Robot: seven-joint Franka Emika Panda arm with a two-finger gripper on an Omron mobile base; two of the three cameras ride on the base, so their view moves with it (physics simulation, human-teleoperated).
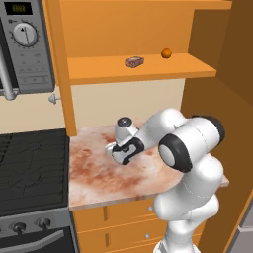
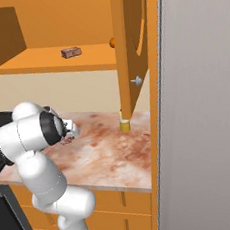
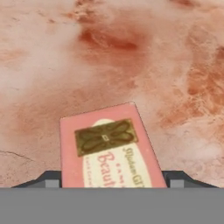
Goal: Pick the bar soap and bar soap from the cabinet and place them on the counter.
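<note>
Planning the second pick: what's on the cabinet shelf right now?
One bar soap and a small orange ball sit apart on the shelf. The shelf's far right end is hidden by the door.

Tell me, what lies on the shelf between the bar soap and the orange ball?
Nothing. In the left base view the cabinet shelf is bare between the bar soap and the orange ball.

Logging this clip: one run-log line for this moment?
gripper: open, low over counter | first bar soap: between fingertips | second bar soap: on cabinet shelf
</note>
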